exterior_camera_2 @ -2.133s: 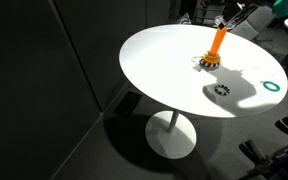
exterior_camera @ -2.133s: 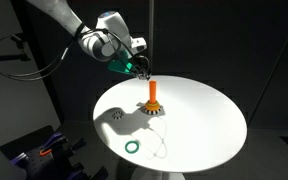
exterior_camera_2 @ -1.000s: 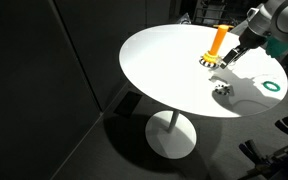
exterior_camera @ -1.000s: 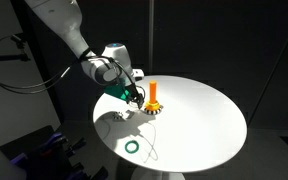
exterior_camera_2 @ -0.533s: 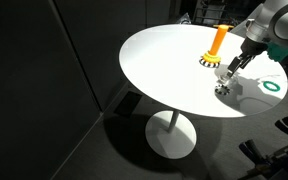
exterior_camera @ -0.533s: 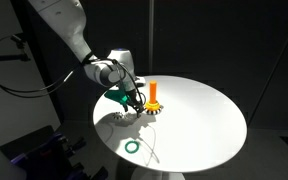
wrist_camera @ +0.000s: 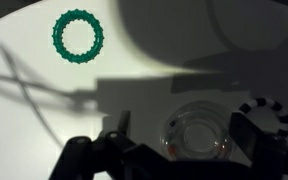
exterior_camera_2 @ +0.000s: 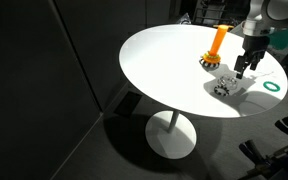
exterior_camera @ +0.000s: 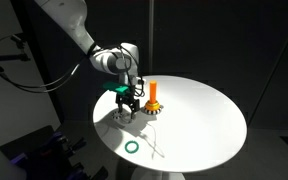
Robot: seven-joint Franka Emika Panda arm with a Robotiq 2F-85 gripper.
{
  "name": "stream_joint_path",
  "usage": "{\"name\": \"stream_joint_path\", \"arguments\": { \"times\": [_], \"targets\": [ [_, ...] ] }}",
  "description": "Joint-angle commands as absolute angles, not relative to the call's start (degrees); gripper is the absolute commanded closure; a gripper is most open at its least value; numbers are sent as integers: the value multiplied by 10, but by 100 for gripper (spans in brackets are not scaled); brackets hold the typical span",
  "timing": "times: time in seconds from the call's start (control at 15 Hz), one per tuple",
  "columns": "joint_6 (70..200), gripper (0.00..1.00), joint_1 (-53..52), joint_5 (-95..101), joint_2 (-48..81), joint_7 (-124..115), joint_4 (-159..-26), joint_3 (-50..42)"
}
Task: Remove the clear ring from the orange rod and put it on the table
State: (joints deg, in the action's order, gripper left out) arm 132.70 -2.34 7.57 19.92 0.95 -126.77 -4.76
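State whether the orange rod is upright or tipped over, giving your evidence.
Upright. In both exterior views the orange rod stands vertical on the white table, its top end pointing straight up.

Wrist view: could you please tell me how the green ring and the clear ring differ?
The green ring is solid, opaque green; the clear ring is see-through. The clear ring lies between the open gripper's fingers; the green ring lies apart, nothing around it. Both lie flat on the white table, off the orange rod.
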Motion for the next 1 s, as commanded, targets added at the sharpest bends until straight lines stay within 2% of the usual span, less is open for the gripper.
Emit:
{"name": "stream_joint_path", "arguments": {
  "times": [0.0, 0.93],
  "targets": [
    [1276, 0, -16, 80, 180, 10, -1253, -35],
    [1271, 0, -8, 52, 78, 21, -1288, -20]
  ]
}}
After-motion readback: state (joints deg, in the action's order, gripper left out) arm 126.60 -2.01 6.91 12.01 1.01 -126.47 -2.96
